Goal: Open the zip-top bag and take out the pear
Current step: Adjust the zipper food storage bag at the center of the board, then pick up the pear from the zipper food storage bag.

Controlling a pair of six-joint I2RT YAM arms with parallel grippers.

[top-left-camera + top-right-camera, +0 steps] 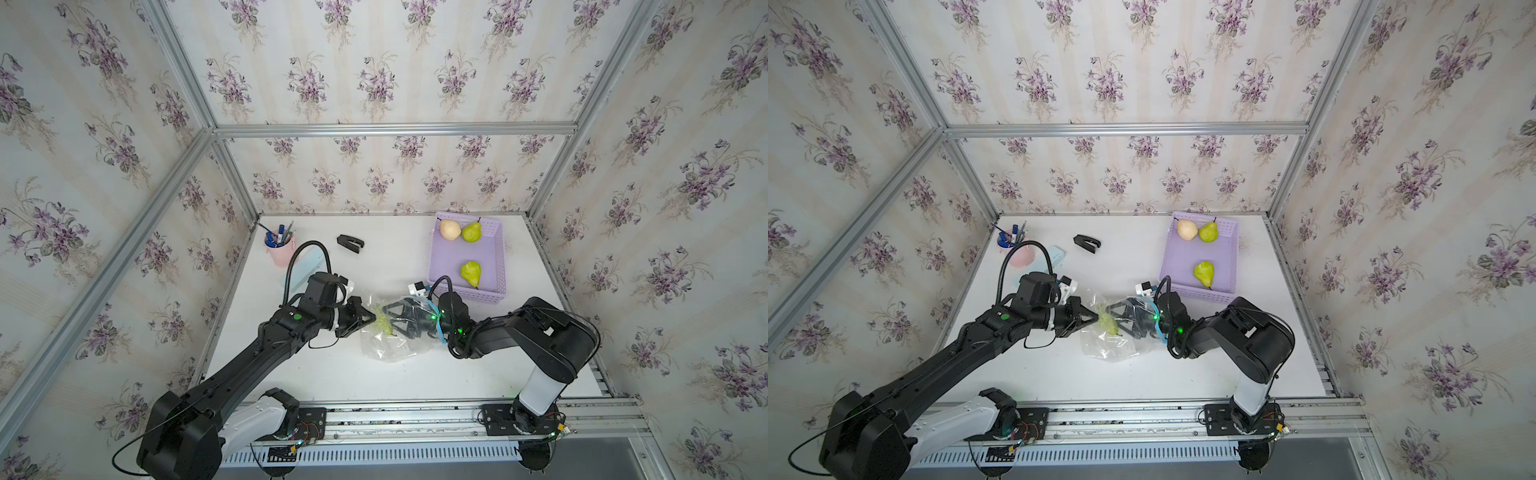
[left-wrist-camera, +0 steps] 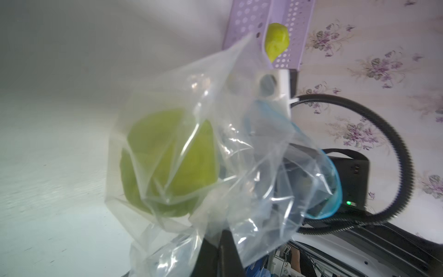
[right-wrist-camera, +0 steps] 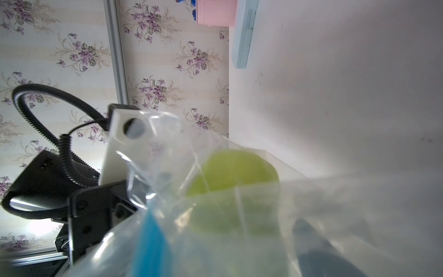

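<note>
The clear zip-top bag point(image 1: 390, 347) point(image 1: 1108, 349) is held up over mid-table between both arms, its light-blue zip strip point(image 1: 438, 322) point(image 2: 335, 182) point(image 3: 148, 239) facing right. A green pear point(image 1: 380, 320) point(image 1: 1108, 323) point(image 2: 167, 163) point(image 3: 230, 172) sits inside it. My left gripper point(image 1: 371, 318) point(image 1: 1094, 318) point(image 2: 223, 254) is shut on the bag's closed left end. My right gripper point(image 1: 390, 321) point(image 1: 1115, 320) reaches in through the mouth, jaws spread open just right of the pear; whether they touch it I cannot tell.
A lilac basket point(image 1: 498, 253) point(image 1: 1233, 249) at the back right holds two green pears and a pale one. At the back left stand a pink pen cup point(image 1: 279, 249), a light-blue box point(image 1: 305, 270) and a black stapler point(image 1: 350, 243).
</note>
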